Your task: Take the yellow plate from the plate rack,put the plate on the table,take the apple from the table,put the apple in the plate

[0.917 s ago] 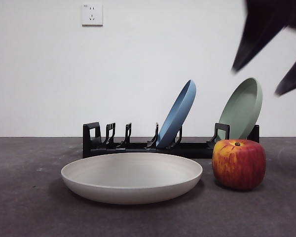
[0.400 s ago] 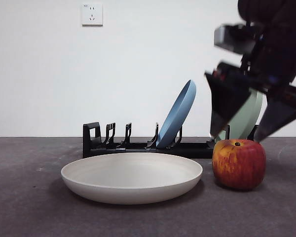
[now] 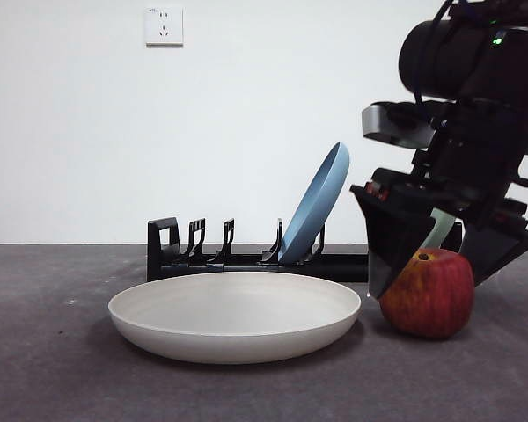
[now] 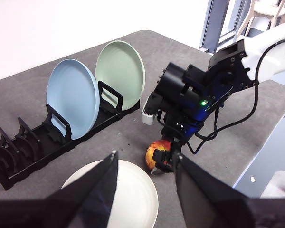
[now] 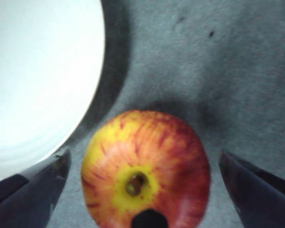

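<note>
The yellow plate (image 3: 235, 316) lies flat on the table (image 3: 53, 369), in front of the plate rack (image 3: 211, 259). Right of it stands the red apple (image 3: 431, 297) with yellow streaks. My right gripper (image 3: 436, 264) has come down over the apple, open, one jaw on each side of it. The right wrist view shows the apple (image 5: 145, 166) between the spread jaws of that gripper (image 5: 145, 156), with the plate (image 5: 38, 80) beside it. My left gripper (image 4: 145, 156) hangs open high above the table, holding nothing. Below it are the plate (image 4: 137, 190) and the apple (image 4: 156, 154).
A blue plate (image 3: 317, 207) leans in the rack's middle slot. A pale green plate (image 4: 121, 76) stands at the rack's end, mostly hidden behind the right arm in the front view. The table's edge (image 4: 256, 156) runs well beyond the apple.
The right arm dropped from the upper right corner down onto the apple, and its open jaws now straddle it. The plate and the apple have not moved.
</note>
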Robot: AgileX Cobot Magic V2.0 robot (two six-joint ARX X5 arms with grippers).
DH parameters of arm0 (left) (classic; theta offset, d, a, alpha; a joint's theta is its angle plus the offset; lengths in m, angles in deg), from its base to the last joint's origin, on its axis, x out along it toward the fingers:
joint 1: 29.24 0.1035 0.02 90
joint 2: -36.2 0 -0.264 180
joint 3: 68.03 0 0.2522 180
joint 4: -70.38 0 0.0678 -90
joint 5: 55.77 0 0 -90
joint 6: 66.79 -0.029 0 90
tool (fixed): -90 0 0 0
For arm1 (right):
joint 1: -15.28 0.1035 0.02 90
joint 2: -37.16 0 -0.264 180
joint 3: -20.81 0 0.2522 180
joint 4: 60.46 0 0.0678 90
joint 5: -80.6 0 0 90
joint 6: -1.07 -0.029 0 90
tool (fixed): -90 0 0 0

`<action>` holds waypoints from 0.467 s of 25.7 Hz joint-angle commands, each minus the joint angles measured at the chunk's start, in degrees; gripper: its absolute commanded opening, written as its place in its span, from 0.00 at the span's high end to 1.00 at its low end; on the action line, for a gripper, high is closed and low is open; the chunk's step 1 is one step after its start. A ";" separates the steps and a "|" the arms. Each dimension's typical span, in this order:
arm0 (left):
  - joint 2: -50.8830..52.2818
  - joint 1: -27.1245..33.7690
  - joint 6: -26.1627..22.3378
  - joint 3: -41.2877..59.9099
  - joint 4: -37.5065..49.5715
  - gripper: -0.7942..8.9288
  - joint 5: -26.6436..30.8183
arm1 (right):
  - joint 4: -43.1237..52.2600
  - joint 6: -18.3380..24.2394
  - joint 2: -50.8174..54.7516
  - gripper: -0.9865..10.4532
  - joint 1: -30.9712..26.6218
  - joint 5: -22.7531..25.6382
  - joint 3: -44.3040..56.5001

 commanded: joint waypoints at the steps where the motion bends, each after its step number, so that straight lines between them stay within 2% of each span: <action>1: 0.13 -0.11 0.39 0.17 0.35 0.72 0.07 | 0.96 -0.02 -0.76 0.36 0.20 0.20 -0.13; 6: 0.13 -0.11 0.44 0.17 0.33 0.72 0.07 | 0.52 -1.03 -0.85 0.59 0.07 1.95 -0.13; 10: 0.13 -0.11 0.44 0.17 0.33 0.72 0.07 | 0.52 -1.88 -0.85 0.71 0.00 2.05 -0.13; 12: 0.13 -0.11 0.44 0.17 0.33 0.72 0.09 | 0.50 -2.10 -0.85 0.80 0.00 1.64 -0.13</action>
